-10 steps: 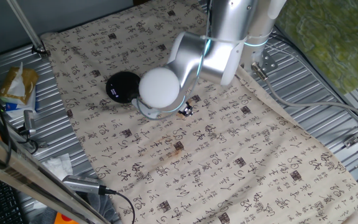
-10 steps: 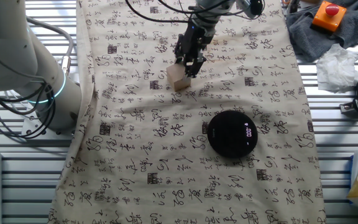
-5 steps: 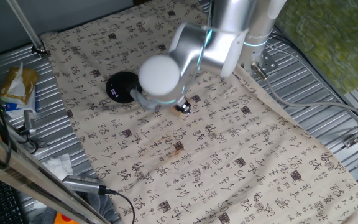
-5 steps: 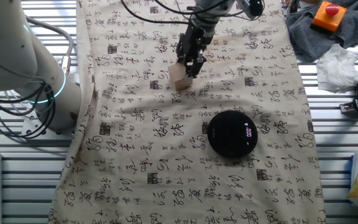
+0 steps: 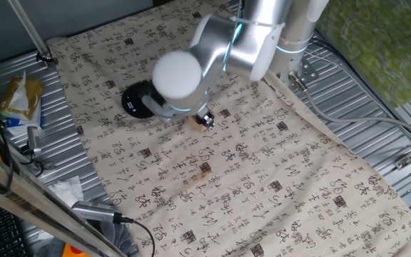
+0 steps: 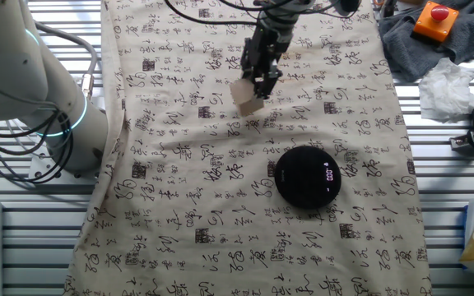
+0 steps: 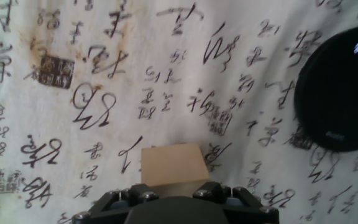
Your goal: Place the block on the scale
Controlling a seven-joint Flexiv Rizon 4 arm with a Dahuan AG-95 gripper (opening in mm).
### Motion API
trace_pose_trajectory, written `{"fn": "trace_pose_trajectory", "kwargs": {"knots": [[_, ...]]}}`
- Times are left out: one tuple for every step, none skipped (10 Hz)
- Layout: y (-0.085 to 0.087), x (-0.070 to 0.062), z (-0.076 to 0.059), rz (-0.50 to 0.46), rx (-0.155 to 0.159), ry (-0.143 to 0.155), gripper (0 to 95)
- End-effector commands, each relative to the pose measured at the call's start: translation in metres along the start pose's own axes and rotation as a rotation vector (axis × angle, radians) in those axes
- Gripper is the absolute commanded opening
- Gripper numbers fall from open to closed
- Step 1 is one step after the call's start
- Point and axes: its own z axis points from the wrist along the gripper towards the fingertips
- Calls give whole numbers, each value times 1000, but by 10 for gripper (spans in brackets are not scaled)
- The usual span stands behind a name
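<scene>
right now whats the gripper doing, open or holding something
gripper: closed on the block, lifted off the cloth, not yet over the scale

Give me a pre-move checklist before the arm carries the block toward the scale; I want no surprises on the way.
1. Block held between the fingers: ok.
2. Block lifted off the cloth: ok; its shadow lies apart from it in the other fixed view.
3. Scale top free of objects: ok.
4. Scale switched on: ok, its display is lit.
5. Cloth between block and scale free of obstacles: ok.
6. Block square in the grip: cannot tell; it looks slightly tilted.
</scene>
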Motion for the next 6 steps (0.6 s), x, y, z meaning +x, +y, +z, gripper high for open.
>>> {"fn": "trace_pose_trajectory", "kwargs": {"knots": [[-10,1,-7,-9,-12,-15,0],[-16,1,-9,-15,-17,-19,0],[-27,2,-12,-28,-26,-26,0],[-35,1,-15,-40,-29,-28,0],[-43,1,-18,-54,-28,-28,0],[-57,-1,-24,-77,-27,-28,0]]}}
